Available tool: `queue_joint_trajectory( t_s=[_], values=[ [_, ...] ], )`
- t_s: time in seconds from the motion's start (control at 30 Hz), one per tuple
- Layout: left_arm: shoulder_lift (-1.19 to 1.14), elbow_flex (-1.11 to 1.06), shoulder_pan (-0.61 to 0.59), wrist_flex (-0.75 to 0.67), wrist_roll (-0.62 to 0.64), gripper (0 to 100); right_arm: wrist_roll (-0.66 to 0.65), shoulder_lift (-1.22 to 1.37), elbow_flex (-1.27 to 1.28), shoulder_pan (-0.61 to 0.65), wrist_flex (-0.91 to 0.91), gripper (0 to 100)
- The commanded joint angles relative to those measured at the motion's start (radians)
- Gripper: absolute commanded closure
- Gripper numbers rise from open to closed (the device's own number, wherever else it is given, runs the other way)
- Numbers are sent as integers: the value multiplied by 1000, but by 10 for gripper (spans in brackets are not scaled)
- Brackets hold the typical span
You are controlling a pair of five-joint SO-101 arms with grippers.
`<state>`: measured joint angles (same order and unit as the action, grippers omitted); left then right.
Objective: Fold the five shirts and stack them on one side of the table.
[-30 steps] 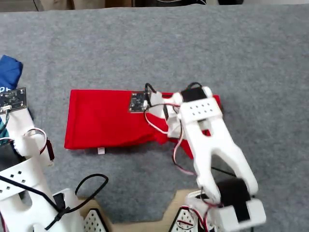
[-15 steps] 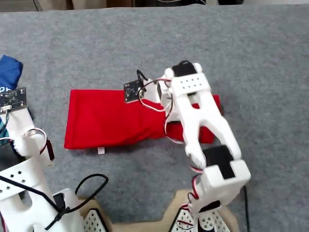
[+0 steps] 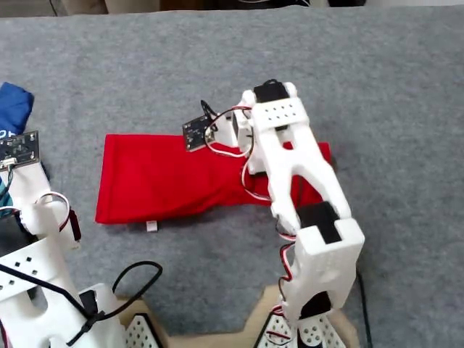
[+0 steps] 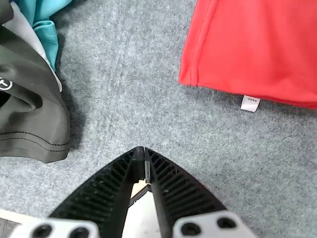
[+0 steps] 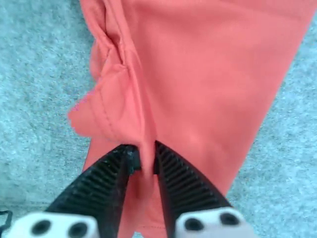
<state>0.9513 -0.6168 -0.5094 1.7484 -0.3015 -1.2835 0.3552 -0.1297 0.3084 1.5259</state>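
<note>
A red shirt (image 3: 167, 181), folded into a long band, is laid across the centre of the high view on the grey table cover (image 3: 377, 72). Its white tag (image 3: 151, 226) is shown at the lower edge, near the band's left end. The shirt's right end is overlapped by the right arm (image 3: 290, 167), which is stretched up from the bottom edge of the frame. In the right wrist view, the right gripper (image 5: 141, 151) is drawn in narrow and clamped on a raised crease of the red shirt (image 5: 208, 74), with rumpled cloth bunched just beside it. The left arm (image 3: 36, 275) is parked in the lower left corner of the high view, and a blue shirt (image 3: 13, 105) is seen at the left edge. In the left wrist view, the left gripper (image 4: 144, 153) is closed tip to tip with nothing in it, over bare grey cover. A black garment (image 4: 25, 109) and a teal garment (image 4: 42, 20) are heaped together near it, apart from the corner of the red shirt (image 4: 257, 44).
</note>
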Motion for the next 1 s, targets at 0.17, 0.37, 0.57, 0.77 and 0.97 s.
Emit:
queue_joint_trajectory(
  t_s=[0.17, 0.37, 0.57, 0.77, 0.97],
  values=[
    [12, 12, -6, 11, 0, 981, -6, -4, -56, -2, -12, 726],
    [12, 12, -5, 11, 0, 981, 26, -107, -85, -2, 103, 779],
    [12, 12, -6, 11, 0, 981, 29, -306, 73, -8, 186, 885],
    [12, 12, -3, 11, 0, 981, 31, -418, 392, -45, 15, 992],
    [10, 12, 0, 8, 0, 981, 64, -421, 545, -44, -106, 993]
  ],
)
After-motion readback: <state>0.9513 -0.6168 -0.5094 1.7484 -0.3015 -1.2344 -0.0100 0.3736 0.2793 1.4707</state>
